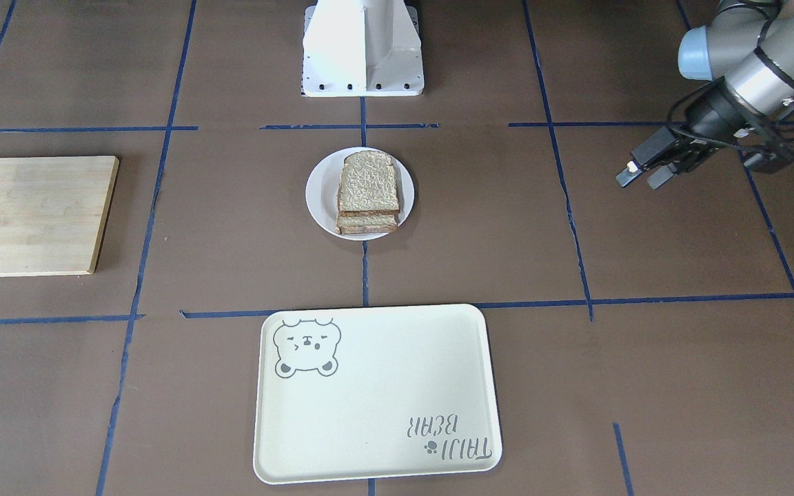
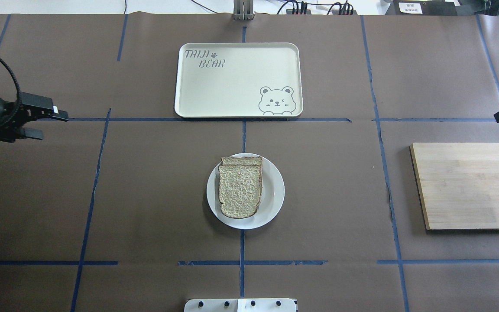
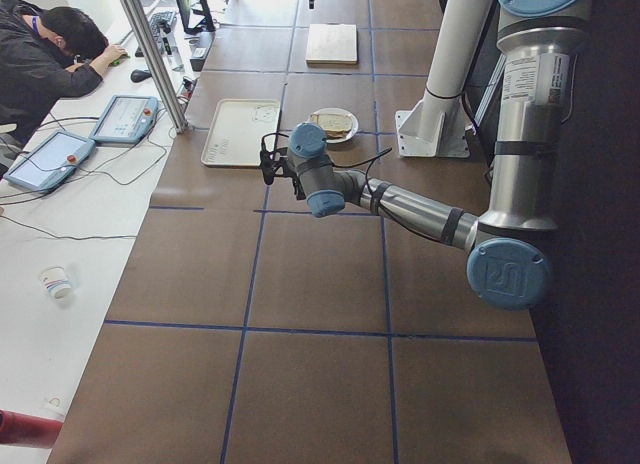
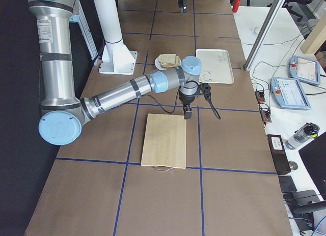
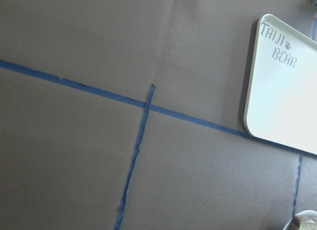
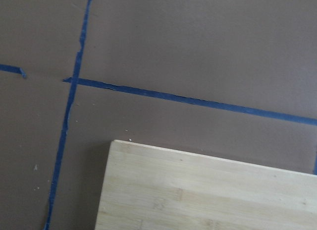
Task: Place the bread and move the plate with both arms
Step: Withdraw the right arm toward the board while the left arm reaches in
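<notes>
- Bread (image 2: 240,190): one plain slice, laid flat on a second slice (image 2: 241,160) whose edge shows beneath it. The stack sits on the plate (image 2: 275,190) at the table's centre, off-centre towards the plate's left side.
- Left gripper (image 1: 637,180): held above bare table, well apart from the plate, fingers parted and nothing between them.
- Right gripper (image 4: 187,113): held over the far edge of the wooden board (image 2: 470,186). Only one finger is caught at the overhead view's edge, so open or closed cannot be told.
- Tray (image 2: 236,86): set just beyond the plate, nothing on it.
- Hazard, tilt: if the rim is lifted unevenly by the two arms, the plate may be tipped and the top slice slid off.
- Hazard, grasp: the rim is low and thin, so it may be missed by a finger, or the bread pinched where it lies close to the left rim.
- Hazard, slip: the smooth plate may be dropped from a weak pinch.
- Lettering: "TAIJI BEAR" with a paw mark is read on the tray, alongside a winking bear drawing. Stickers on the arm tubes are too small to be read.
</notes>
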Action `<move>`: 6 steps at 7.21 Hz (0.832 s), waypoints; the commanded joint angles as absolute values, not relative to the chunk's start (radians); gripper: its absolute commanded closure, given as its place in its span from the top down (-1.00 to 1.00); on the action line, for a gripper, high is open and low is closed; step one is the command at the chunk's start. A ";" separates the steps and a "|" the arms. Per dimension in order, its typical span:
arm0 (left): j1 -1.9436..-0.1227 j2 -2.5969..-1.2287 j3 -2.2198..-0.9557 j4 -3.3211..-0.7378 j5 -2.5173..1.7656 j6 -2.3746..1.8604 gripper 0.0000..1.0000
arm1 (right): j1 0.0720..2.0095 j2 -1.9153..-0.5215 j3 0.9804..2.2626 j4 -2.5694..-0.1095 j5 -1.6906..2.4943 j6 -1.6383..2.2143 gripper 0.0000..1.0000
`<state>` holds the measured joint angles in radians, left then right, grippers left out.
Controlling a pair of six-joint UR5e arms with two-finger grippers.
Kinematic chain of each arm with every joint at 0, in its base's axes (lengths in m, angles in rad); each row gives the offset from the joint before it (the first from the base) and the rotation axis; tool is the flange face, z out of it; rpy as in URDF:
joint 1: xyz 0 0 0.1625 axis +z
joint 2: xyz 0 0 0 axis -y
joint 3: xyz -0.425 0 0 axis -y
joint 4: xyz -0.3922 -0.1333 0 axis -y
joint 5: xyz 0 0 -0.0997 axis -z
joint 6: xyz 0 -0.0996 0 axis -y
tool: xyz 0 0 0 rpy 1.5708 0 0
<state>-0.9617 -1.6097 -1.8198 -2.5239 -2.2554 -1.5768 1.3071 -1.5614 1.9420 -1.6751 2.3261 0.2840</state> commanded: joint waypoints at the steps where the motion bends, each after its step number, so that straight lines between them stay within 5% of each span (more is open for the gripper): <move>1: -0.832 -1.653 -1.722 -2.830 -2.096 -1.907 1.00 | 1.350 -1.589 1.907 -1.674 2.344 0.281 0.99; 3: -0.636 -1.744 -1.660 -2.944 -1.862 -2.070 0.95 | 1.359 -1.595 1.905 -1.674 2.341 0.276 0.99; 6: -0.514 -1.839 -1.582 -2.939 -1.801 -2.077 0.14 | 1.373 -1.595 1.875 -1.674 2.347 0.275 0.99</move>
